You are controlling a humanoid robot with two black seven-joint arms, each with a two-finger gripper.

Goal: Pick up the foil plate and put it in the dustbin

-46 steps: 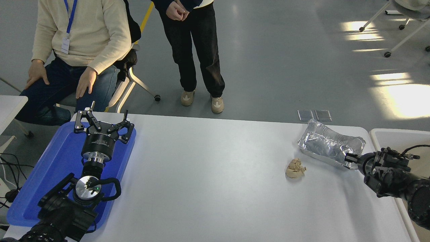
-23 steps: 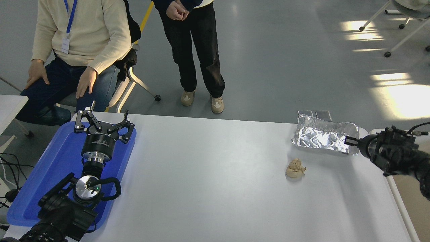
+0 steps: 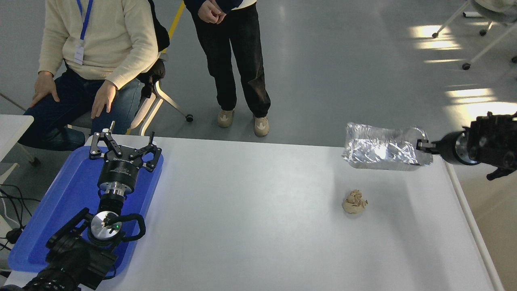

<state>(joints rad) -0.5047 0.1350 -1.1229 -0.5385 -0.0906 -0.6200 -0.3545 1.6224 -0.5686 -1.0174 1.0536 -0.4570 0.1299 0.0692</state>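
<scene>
- Table (image 3: 258, 226): white, and we see two people at its far side, one seated, one standing, both well clear of the work.
- Bin (image 3: 470, 226): we only see its white rim along the table's right edge, with tan interior beyond it. Most of it is out of frame.
- Blue tray (image 3: 44, 226): lies at the left end of the table. Left gripper (image 3: 123, 147) is parked over it, fingers spread wide, holding nothing.
- Plate (image 3: 381, 151): off the table, hanging over the far right corner, roughly level, crumpled. Not over the bin yet, as far as we can judge.
- Right gripper (image 3: 422, 145): comes in from the right edge, pinched narrow on the plate's right end wall. One thin-edge grip only.
- Paper wad (image 3: 354, 202): sits on the table near the plate, apart from it.
- Risks, our read: foil wall could tear or fold under the pinch, so the plate sags or drops on the table or floor; a fast swing could flip it; the far end could clip the rim.
</scene>
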